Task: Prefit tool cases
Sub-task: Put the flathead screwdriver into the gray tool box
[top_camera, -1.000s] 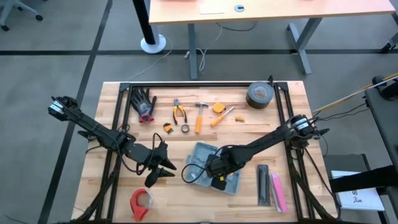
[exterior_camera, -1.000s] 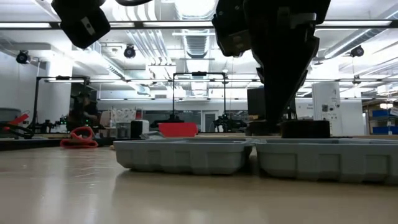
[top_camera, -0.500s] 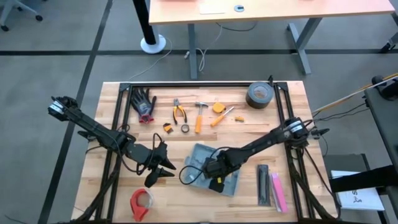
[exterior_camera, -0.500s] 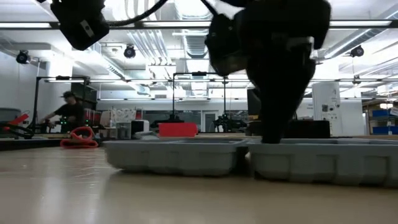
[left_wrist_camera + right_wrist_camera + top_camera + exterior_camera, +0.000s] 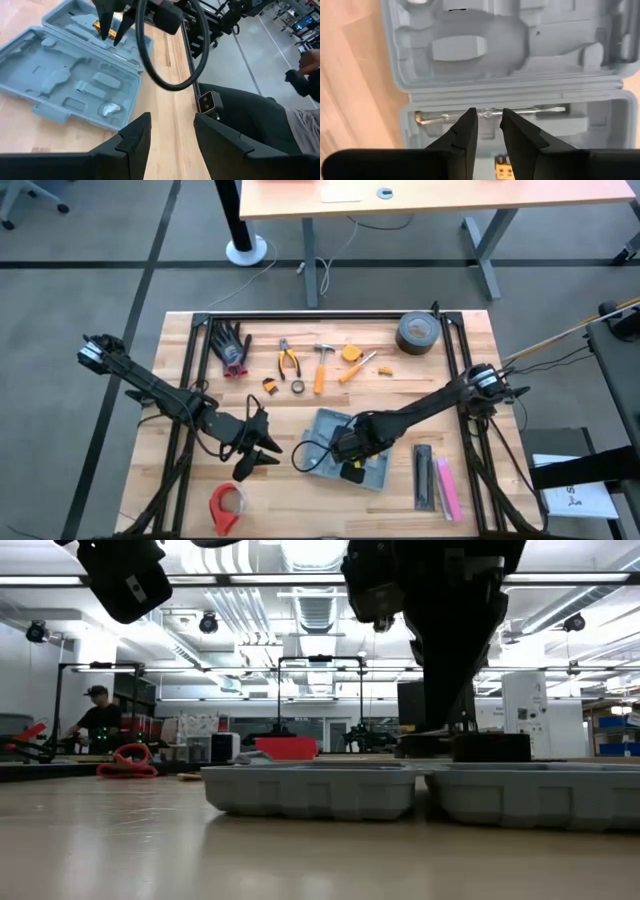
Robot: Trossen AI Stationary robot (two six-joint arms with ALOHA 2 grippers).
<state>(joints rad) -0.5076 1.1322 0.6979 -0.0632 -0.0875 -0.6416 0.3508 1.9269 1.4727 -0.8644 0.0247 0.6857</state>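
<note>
Your right gripper (image 5: 487,125) is hanging with its jaws released, a narrow gap between them, tips just above a slim metal tool (image 5: 490,114) lying in the open tool case (image 5: 345,450). The case is sitting on the bench (image 5: 400,375) directly beneath those jaws. Your left gripper (image 5: 262,448) is hovering beside the case, jaws parted and grasping nothing.

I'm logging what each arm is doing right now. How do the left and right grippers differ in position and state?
The right gripper is just above the open tool case, fingers close together over a thin metal tool; the left gripper hangs beside the case, over bare table. The left gripper's fingers stand apart and hold nothing. Both are dark two-finger grippers.
</note>
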